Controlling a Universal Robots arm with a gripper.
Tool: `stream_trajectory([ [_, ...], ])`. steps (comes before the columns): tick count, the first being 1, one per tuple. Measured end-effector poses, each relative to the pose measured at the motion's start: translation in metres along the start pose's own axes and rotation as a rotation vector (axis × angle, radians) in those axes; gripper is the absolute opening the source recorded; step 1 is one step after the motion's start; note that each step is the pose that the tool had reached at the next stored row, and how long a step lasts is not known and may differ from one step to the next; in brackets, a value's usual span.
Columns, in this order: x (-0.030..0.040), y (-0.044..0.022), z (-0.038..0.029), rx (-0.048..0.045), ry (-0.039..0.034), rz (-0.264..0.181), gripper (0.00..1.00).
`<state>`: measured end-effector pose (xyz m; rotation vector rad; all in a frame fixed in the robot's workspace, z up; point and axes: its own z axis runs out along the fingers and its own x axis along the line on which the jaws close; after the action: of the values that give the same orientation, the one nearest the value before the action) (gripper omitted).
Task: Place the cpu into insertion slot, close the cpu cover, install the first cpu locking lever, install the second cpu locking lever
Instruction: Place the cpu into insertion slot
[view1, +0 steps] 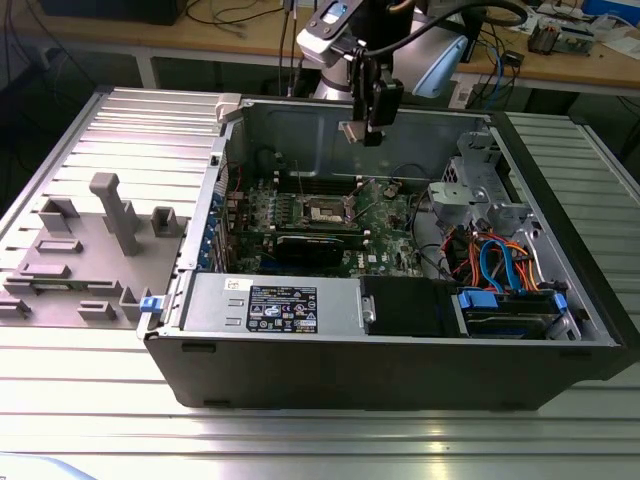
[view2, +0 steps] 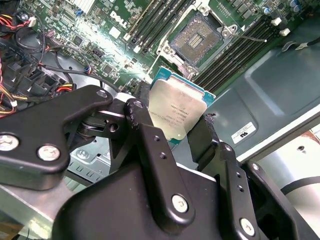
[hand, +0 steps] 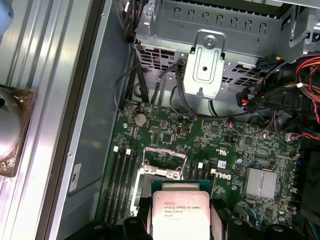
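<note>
My gripper (view1: 366, 128) hangs above the open computer case, shut on the cpu (view1: 350, 131). In both wrist views the cpu (view2: 177, 110) (hand: 180, 215) is a silver-topped square chip on a green edge, clamped between two black fingers (view2: 142, 122) (hand: 220, 220). The insertion slot (view2: 195, 36) (hand: 161, 170) lies uncovered on the green board, its pin field bare, below and apart from the cpu. In the exterior view the insertion slot (view1: 325, 210) sits mid-board. A silvery frame that looks like the cpu cover (hand: 165, 156) stands up at the slot's edge. A thin wire lever (view2: 252, 37) sticks out beside the slot.
Long memory slots (view2: 235, 55) flank the socket. A black graphics card (view1: 315, 245) lies in front of it, with a metal drive cage (hand: 205, 65) and cable bundles (view1: 495, 265) on the exterior view's right. The case walls (view1: 300, 125) ring the board. Grey fixtures (view1: 110, 215) stand outside.
</note>
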<state>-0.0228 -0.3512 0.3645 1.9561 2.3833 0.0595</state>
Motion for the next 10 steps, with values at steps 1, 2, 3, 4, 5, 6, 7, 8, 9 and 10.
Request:
stream_trajectory([
  [1, 0.0000, 0.0000, 0.0002, 0.0000, -0.0003, 0.001, 0.54],
  [2, 0.0000, 0.0000, 0.0004, 0.0002, -0.0009, 0.010, 0.54],
  [3, 0.0000, 0.0000, 0.0005, 0.0002, -0.0013, 0.017, 0.54],
  [4, 0.0000, -0.0001, 0.0006, 0.0004, -0.0019, 0.025, 0.54],
  [5, 0.0000, -0.0001, 0.0006, 0.0007, -0.0028, 0.037, 0.54],
  [6, 0.0000, -0.0001, 0.0007, 0.0009, -0.0036, 0.045, 0.54],
  [7, 0.0000, -0.0001, 0.0008, 0.0012, -0.0044, 0.056, 0.54],
  [8, 0.0000, -0.0001, 0.0009, 0.0014, -0.0050, 0.066, 0.54],
  [9, 0.0000, -0.0001, 0.0010, 0.0017, -0.0060, 0.078, 0.54],
  [10, 0.0000, -0.0001, 0.0010, 0.0018, -0.0064, 0.086, 0.54],
])
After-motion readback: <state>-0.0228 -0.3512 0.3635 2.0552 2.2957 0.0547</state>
